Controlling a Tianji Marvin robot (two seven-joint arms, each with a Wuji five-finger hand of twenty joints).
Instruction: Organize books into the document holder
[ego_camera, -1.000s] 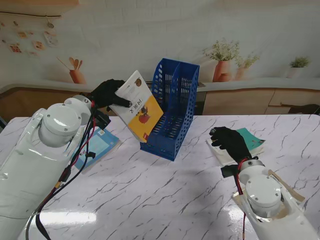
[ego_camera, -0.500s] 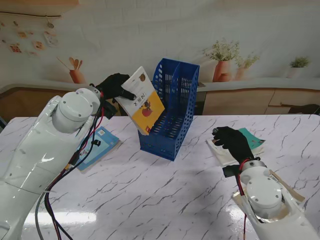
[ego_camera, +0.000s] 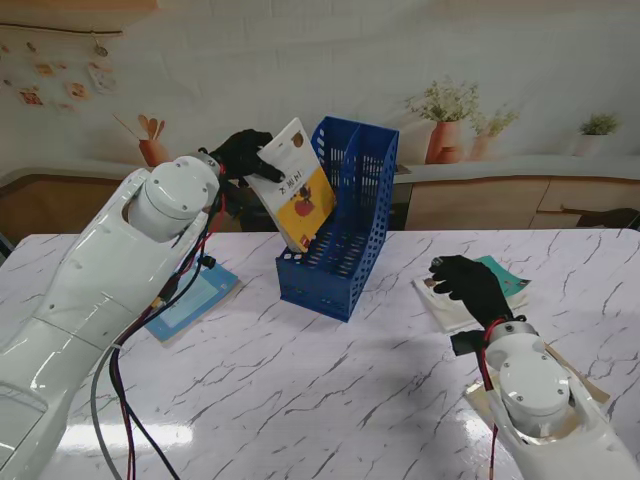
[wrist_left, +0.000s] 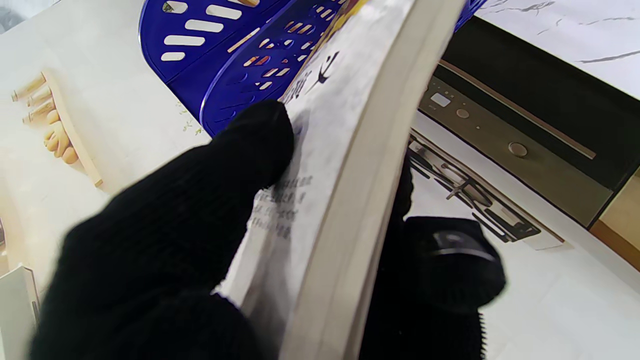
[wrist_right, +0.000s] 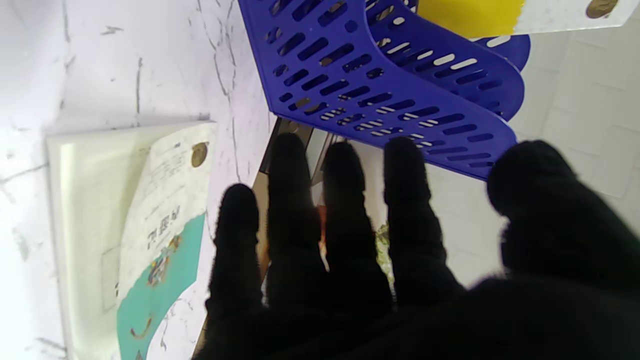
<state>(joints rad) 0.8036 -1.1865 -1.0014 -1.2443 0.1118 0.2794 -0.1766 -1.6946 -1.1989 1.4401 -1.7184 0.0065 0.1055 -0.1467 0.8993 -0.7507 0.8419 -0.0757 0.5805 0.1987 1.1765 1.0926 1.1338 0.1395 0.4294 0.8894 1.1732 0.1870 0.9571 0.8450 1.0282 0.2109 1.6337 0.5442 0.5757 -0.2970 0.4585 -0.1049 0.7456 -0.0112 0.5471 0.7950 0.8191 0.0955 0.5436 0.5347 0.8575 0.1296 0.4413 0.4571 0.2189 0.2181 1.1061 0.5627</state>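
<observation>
From the stand, the left hand pinches a tilted yellow book, lower corner entering the blue document holder.

Left wrist: fingers clamp its cover.

Right wrist: the right hand, fingers spread, hovers beside a teal book.

Blue perforated plastic document holder: glossy, smooth, slotted walls. White marble-look table top: polished, throws glare. White-and-yellow paperback book: smooth paper cover, matt cream page edges in the left wrist view. Both hands, left hand and right hand, in black knit cloth gloves, fuzzy matt. White arm shells: smooth glossy plastic.
</observation>
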